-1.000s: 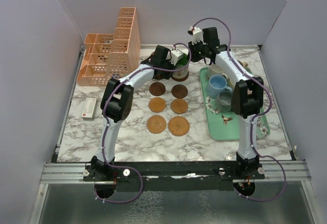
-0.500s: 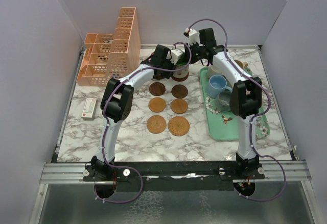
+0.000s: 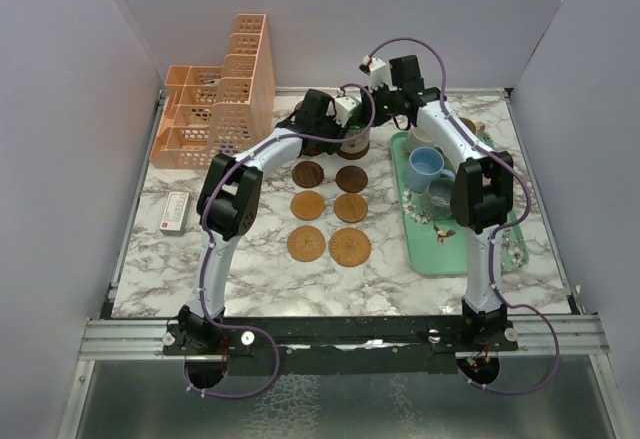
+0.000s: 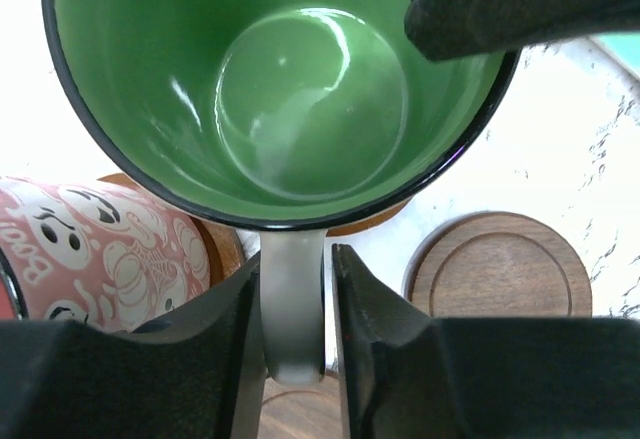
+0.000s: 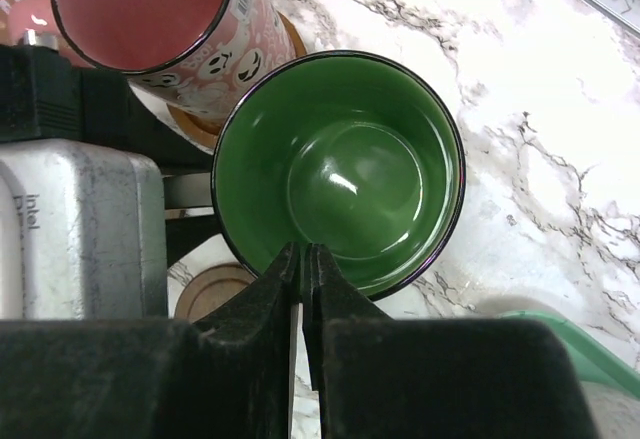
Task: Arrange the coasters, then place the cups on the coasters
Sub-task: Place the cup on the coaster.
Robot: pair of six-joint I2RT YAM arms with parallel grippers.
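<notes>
Green cup (image 4: 310, 109) on a coaster (image 4: 372, 225), a hand at each side.
The left hand (image 4: 296, 259) brackets its handle (image 4: 293, 309), grip unclear; the right hand (image 5: 302, 254), pinched shut and empty, hangs at the rim. A red-lined cup (image 5: 140, 4) crowds beside it, and a bare coaster (image 4: 497, 264) lies near on the counter (image 4: 580, 139).

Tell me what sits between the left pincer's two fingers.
The pale handle of the green cup sits between the fingers of the left pincer, seen in the left wrist view. Whether they press it is unclear.
</notes>
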